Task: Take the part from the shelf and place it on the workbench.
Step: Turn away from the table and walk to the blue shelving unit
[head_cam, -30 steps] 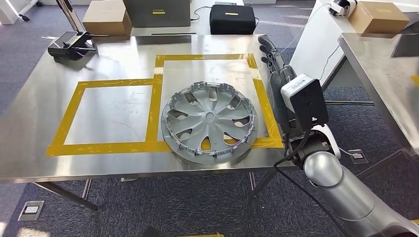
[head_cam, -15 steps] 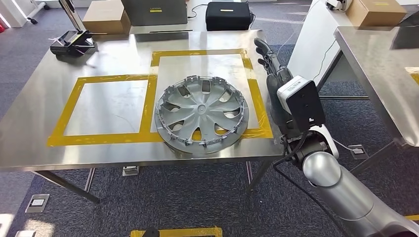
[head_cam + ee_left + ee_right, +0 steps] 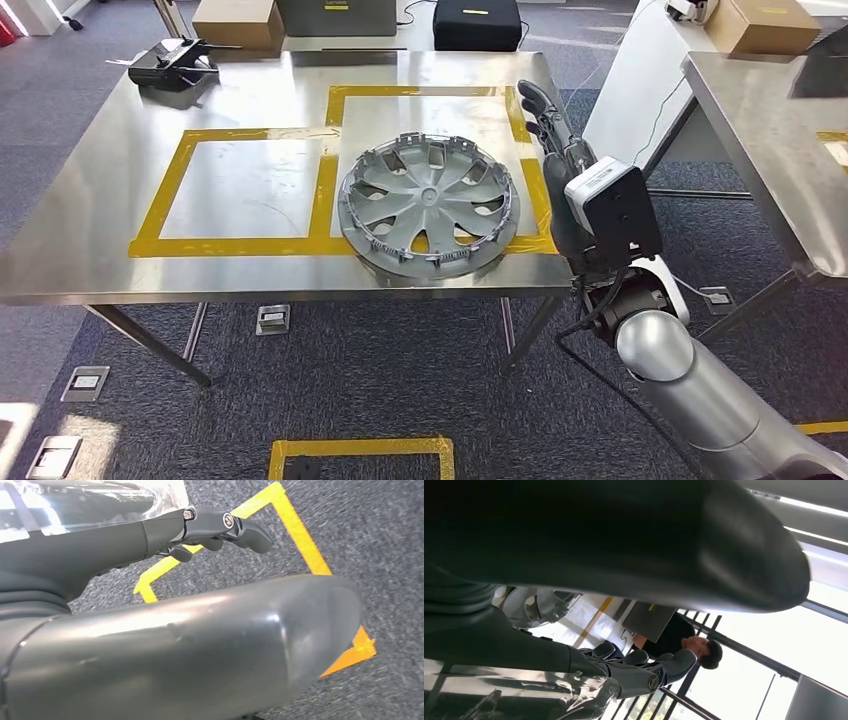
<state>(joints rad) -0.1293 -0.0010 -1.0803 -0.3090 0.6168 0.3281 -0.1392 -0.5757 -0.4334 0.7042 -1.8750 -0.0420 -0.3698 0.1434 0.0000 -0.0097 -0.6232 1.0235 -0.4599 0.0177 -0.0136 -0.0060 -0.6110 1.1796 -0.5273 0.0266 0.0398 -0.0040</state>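
The right hand [image 3: 548,150] is flat with straight fingers and holds nothing. The silver hubcap [image 3: 428,207] lies on the workbench [image 3: 100,190] just beside it.

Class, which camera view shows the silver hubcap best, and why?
The head view: the whole hubcap lies face-down on the steel workbench, overlapping the yellow tape. The right wrist view catches part of it behind the right hand; the left wrist view faces carpet.

The steel workbench [image 3: 90,240] carries two squares of yellow tape [image 3: 325,190], a silver hubcap [image 3: 428,206] lying flat across the near tape edge of the right square, and a black device [image 3: 175,62] at its far left corner.
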